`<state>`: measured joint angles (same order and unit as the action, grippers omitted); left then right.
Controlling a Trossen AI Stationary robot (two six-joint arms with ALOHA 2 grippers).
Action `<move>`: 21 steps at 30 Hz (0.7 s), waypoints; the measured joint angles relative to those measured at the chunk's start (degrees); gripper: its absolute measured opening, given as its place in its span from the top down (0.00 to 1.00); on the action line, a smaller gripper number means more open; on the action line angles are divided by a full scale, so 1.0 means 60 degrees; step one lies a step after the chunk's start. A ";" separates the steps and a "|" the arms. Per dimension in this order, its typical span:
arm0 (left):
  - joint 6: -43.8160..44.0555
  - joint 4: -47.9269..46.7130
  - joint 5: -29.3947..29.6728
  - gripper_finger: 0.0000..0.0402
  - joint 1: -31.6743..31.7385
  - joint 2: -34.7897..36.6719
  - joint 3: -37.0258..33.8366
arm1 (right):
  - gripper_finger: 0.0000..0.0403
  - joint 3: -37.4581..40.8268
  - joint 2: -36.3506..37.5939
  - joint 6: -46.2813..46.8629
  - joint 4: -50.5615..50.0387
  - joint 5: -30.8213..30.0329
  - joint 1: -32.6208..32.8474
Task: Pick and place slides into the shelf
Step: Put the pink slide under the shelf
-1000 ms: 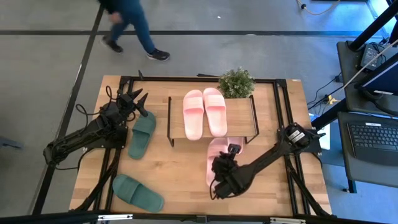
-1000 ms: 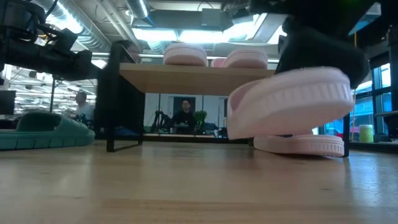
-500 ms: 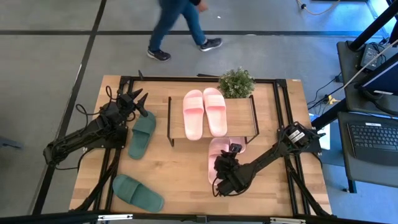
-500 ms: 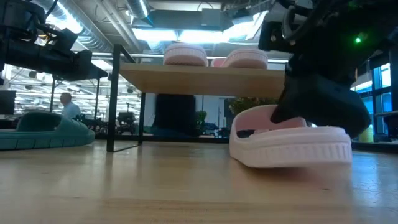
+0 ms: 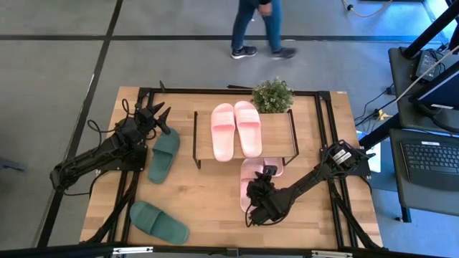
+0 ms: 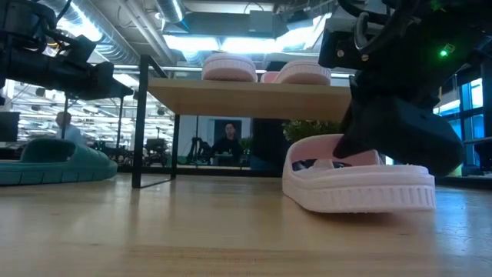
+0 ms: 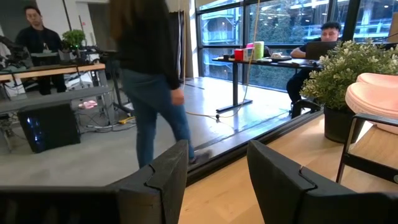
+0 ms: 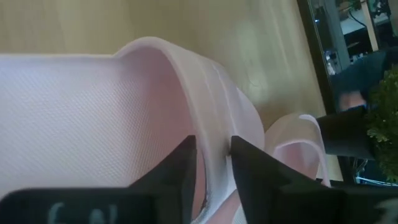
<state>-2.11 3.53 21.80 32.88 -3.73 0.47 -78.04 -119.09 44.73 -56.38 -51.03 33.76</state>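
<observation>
The right gripper point(image 8: 211, 163) sat low over the table's front half, its two fingers point(image 8: 183, 165) straddling the strap edge of a light pink slide point(image 6: 357, 181) with little slack; whether they pinched or had let go I cannot tell. That slide lay flat on the wooden table point(image 5: 208, 204), its toe just under the shelf point(image 5: 276, 136) edge, beside a second pink slide point(image 8: 298, 146) lying under the board. To finish this placement well, the fingers should probably part fully and rise straight up, so the soft strap is not dragged along.

The shelf's top board carried one pink pair point(image 5: 235, 129) side by side. Two dark green slides point(image 5: 163, 154) lay on the table, well apart. The left gripper point(image 7: 214, 177) hovered with fingers apart near the upper green slide, holding nothing.
</observation>
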 joint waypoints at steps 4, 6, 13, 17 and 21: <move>-0.0004 0.0000 0.0000 0.60 -0.0002 -0.0003 0.0000 | 0.67 0.0000 0.0000 0.0011 -0.0004 0.0004 -0.0018; -0.0004 0.0000 0.0000 0.60 -0.0003 0.0000 0.0000 | 0.64 -0.0004 0.0000 -0.0007 -0.0004 0.0004 -0.0018; -0.0002 0.0000 0.0000 0.60 -0.0001 -0.0002 0.0000 | 0.61 -0.0794 0.0000 -0.0297 -0.0323 0.0023 -0.0018; -0.0002 0.0000 0.0000 0.60 -0.0002 -0.0003 0.0000 | 0.61 -0.1630 0.0000 -0.0290 -0.0882 0.0373 0.0038; -0.0004 0.0000 0.0000 0.60 -0.0002 -0.0003 0.0000 | 0.61 -0.2646 0.0000 -0.0298 -0.1210 0.2057 0.0225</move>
<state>-2.13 3.53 21.80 32.87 -3.75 0.47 -93.91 -119.09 42.94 -63.64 -38.68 35.11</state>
